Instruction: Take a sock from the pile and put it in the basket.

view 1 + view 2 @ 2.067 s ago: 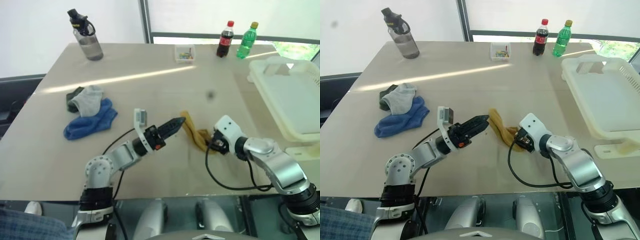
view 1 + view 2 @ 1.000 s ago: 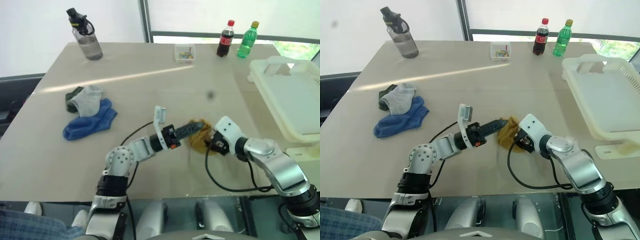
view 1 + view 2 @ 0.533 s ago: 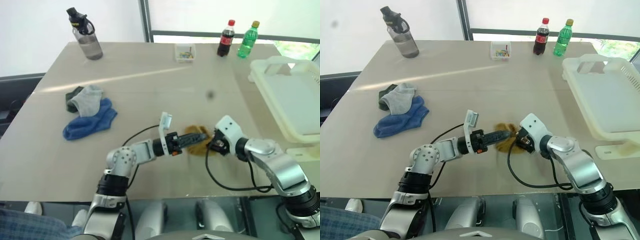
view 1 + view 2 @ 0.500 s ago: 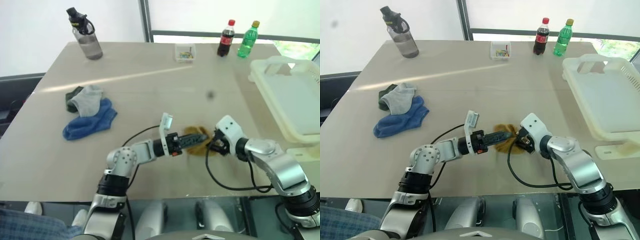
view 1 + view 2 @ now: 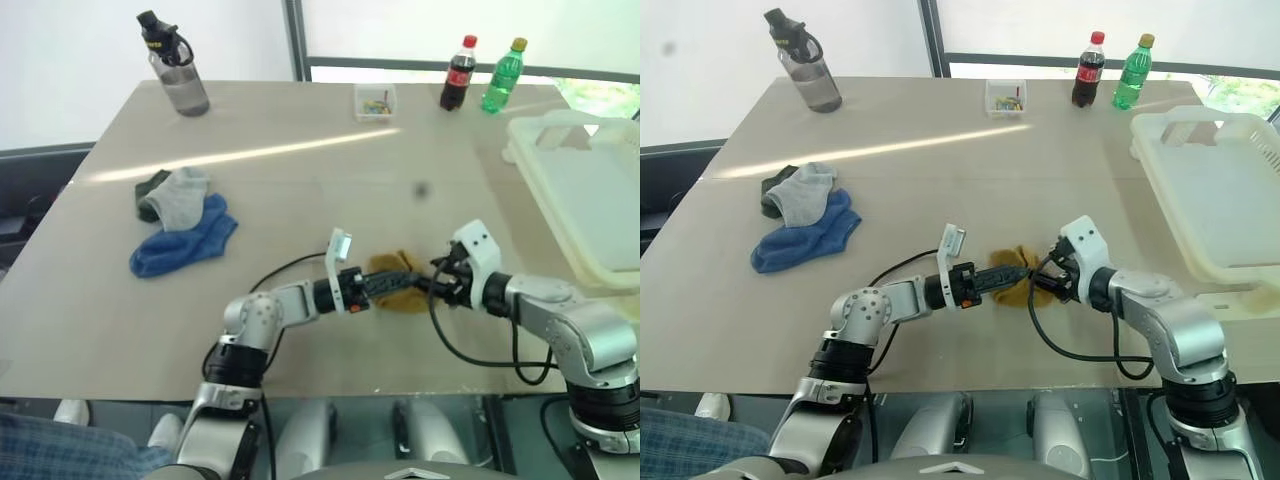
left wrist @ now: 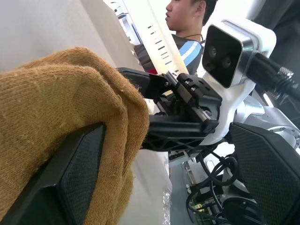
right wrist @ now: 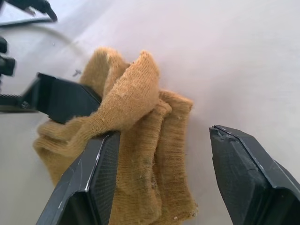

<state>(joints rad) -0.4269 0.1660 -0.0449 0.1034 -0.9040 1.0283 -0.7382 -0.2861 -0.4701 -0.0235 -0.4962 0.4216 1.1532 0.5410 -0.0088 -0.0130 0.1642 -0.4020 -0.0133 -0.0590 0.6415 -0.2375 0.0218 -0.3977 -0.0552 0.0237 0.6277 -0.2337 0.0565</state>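
**Two hands meet at the yellow sock**

Here we are at the front of the desk (image 5: 300,130), and both hands are on the same target. The sock (image 5: 397,283), mustard yellow and bunched into a folded lump, lies on the desk between them. From the left comes the left hand (image 5: 388,283), pointing level across toward the right, its black fingers (image 6: 70,178) spread wide with folds of the sock draped over one of them. From the right, the right hand (image 5: 432,285) faces it, fingers (image 7: 89,183) apart too; in its wrist view one finger sits against the sock's edge and the other stands off on bare desk, so nothing is clamped there.

Over on the left side of the desk, well apart from the action, the pile (image 5: 180,225) sits: a light grey sock (image 5: 177,196) on top of a dark one, a blue sock (image 5: 185,244) just in front. On the far right, the cream basket (image 5: 585,190) stands at the desk's edge, well clear of the sock.

At the back of the desk, a dark water bottle (image 5: 175,68) on the left, a small clear box (image 5: 374,100) in the middle, then a cola bottle (image 5: 457,74) and a green bottle (image 5: 502,77) side by side. A person (image 6: 187,23) shows behind the right hand in the left wrist view
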